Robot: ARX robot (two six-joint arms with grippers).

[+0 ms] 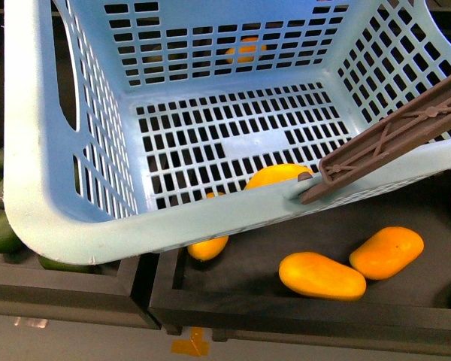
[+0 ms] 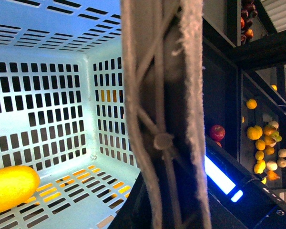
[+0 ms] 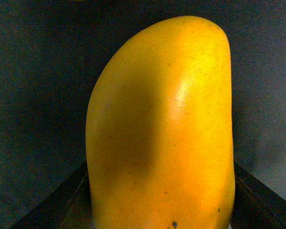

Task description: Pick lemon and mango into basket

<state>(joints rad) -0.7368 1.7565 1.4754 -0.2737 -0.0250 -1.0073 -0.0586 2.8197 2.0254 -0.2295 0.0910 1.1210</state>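
Your basket (image 1: 30, 150) fills most of the front view, tipped so you look over its near rim onto the slotted floor. Its brown handle (image 1: 406, 124) slants across the right corner; in the left wrist view that handle (image 2: 167, 114) stands right before the camera and hides the left gripper, so you cannot tell how its jaws stand.

Below the near rim lies a dark tray (image 1: 286, 308). The nearer tray mango (image 1: 322, 276) has its long axis running left to right; the farther tray mango (image 1: 387, 252), just beside it, slants up toward the right, with open tray floor around both.

The mango (image 3: 162, 133) fills the right wrist view, its long axis running up and down the view over a dark surface; you cannot tell which tray fruit it is. No right fingers show plainly, so the jaws' state is unclear.

The lemon (image 1: 278, 175) lies inside the basket against the near wall by the handle's pivot; the left wrist view shows it (image 2: 12, 188) lying lengthwise on the floor, with bare slots beyond.
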